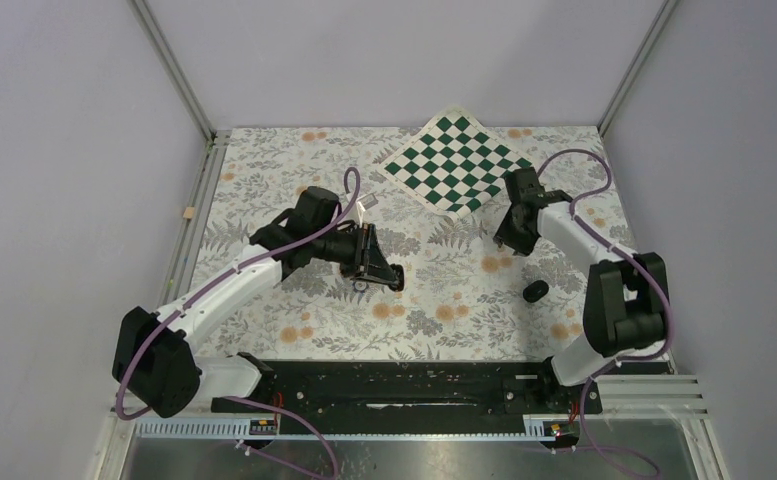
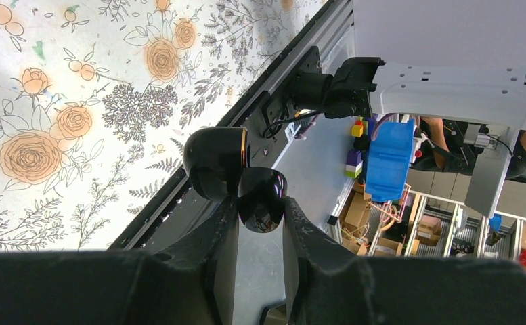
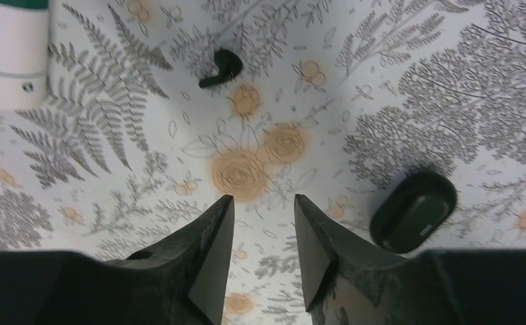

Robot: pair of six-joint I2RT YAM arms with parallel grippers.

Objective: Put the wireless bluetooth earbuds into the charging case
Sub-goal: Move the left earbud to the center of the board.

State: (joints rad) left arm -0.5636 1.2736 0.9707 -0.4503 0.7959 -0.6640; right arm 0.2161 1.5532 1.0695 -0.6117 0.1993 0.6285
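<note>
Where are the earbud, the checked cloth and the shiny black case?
earbud (image 3: 223, 68), right wrist view, middle of its body.
checked cloth (image 1: 456, 165), top view, its centre.
case (image 2: 214, 162), left wrist view, its larger rounded half.

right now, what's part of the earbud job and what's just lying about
job: case held in left pincer; loose earbud
lying about: checked cloth; black oval lump, purpose unclear; tan strip

One earbud (image 2: 216, 162) sits pinched in the left hand (image 2: 260, 206); the other earbud (image 3: 221, 68) lies near the case (image 3: 412, 211).
</note>
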